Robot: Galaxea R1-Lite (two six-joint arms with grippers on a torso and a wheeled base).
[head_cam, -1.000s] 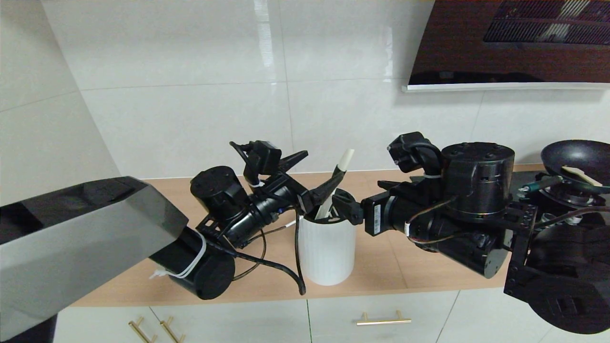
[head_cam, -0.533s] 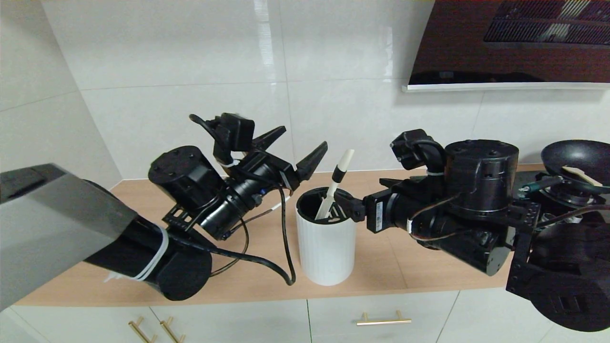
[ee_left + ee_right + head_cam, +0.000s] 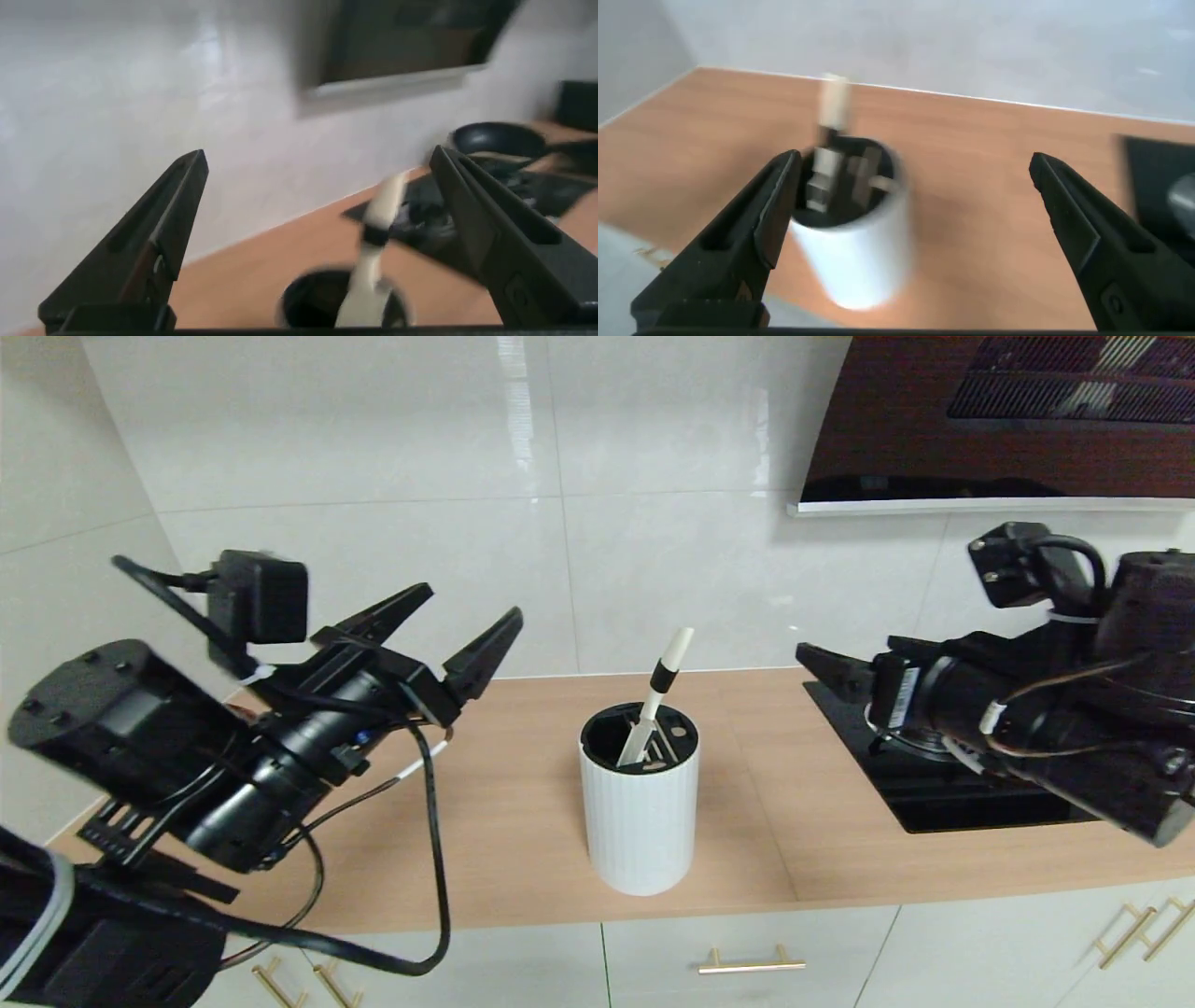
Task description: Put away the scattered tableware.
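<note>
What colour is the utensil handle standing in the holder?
The handle is cream with a black band; clearest in head view.

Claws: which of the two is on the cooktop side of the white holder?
The right claw, next to the black cooktop; the left claw is across the white holder, above the wooden counter.

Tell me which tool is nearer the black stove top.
Right. The right tool hangs by the stove top's left edge. The left tool is raised over the counter's left part, with the white holder standing between it and the stove top.
</note>
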